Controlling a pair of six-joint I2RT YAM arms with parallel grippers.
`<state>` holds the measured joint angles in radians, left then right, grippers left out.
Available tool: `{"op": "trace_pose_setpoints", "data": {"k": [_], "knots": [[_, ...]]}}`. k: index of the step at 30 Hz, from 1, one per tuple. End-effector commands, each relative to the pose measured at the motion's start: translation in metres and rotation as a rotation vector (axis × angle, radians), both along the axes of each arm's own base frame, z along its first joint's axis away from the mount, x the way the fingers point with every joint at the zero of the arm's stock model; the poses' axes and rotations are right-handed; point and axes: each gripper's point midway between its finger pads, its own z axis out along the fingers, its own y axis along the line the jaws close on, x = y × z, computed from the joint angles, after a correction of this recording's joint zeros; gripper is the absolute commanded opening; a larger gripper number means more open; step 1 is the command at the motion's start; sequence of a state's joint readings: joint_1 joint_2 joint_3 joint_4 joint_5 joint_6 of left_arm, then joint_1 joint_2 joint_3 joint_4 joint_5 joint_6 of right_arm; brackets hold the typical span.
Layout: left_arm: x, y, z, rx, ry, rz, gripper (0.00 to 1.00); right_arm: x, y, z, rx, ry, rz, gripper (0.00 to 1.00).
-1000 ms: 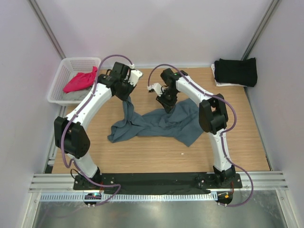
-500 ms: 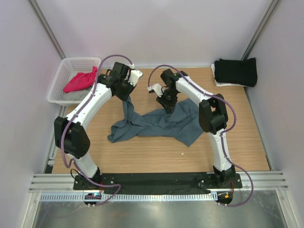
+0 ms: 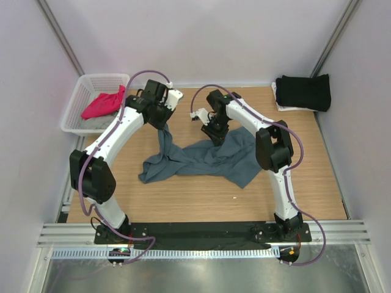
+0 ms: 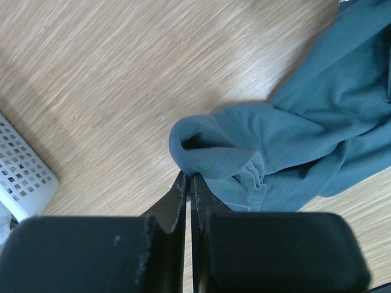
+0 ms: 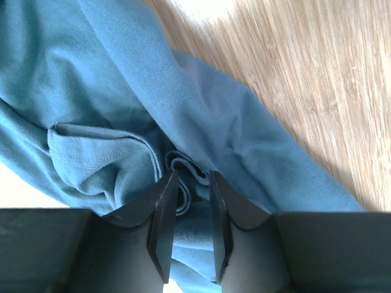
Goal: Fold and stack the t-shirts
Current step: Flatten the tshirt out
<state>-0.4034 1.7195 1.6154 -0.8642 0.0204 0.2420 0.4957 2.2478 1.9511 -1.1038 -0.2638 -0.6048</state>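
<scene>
The slate blue-grey t-shirt lies crumpled in the middle of the table. My left gripper is shut on a rolled edge of it at its far left end, the fingertips pinched tight. My right gripper sits low on the shirt's far right part. Its jaws are a little apart, and a small fold of cloth lies loose between them. A folded black t-shirt rests at the far right corner. A magenta-pink t-shirt lies over a light grey one in the basket.
The white mesh basket stands at the far left corner; its corner shows in the left wrist view. Bare wooden tabletop lies between the shirt and the arm bases. White walls close the table in at the back and on both sides.
The right gripper's jaws have spread slightly on the cloth. The left gripper keeps its hold, and neither arm has visibly shifted.
</scene>
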Motion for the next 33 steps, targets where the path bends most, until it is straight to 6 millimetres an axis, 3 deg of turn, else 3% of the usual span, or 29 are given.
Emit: {"op": "trace_pose_setpoints", "data": {"k": [1, 4, 8, 12, 13, 18, 21, 32, 33], "knots": [[0.012, -0.005, 0.013, -0.041, -0.050, 0.007, 0.00, 0.002, 0.001, 0.008, 0.007, -0.028, 0.007, 0.30], [0.012, -0.004, 0.013, -0.039, -0.047, 0.011, 0.00, 0.002, 0.002, 0.007, 0.007, -0.028, 0.009, 0.22], [0.011, -0.004, 0.012, -0.039, -0.044, 0.011, 0.00, 0.003, 0.001, 0.008, 0.002, -0.034, 0.007, 0.02], [0.012, -0.004, 0.013, -0.035, -0.052, 0.010, 0.00, 0.011, -0.002, 0.021, -0.008, -0.088, 0.000, 0.01], [0.012, -0.003, 0.014, -0.033, -0.055, 0.008, 0.00, 0.017, -0.004, 0.027, -0.007, -0.112, -0.011, 0.01], [0.018, 0.002, 0.024, -0.019, -0.099, 0.006, 0.00, 0.059, -0.015, 0.099, 0.023, -0.347, -0.084, 0.01], [0.027, 0.009, 0.038, 0.010, -0.155, 0.014, 0.00, 0.072, -0.029, 0.133, 0.041, -0.438, -0.134, 0.01], [0.053, 0.027, 0.102, 0.054, -0.363, 0.054, 0.00, 0.075, -0.068, 0.200, 0.047, -0.615, -0.240, 0.01], [0.054, 0.028, 0.117, 0.044, -0.397, 0.060, 0.00, 0.074, -0.070, 0.205, 0.055, -0.626, -0.256, 0.01]]}}
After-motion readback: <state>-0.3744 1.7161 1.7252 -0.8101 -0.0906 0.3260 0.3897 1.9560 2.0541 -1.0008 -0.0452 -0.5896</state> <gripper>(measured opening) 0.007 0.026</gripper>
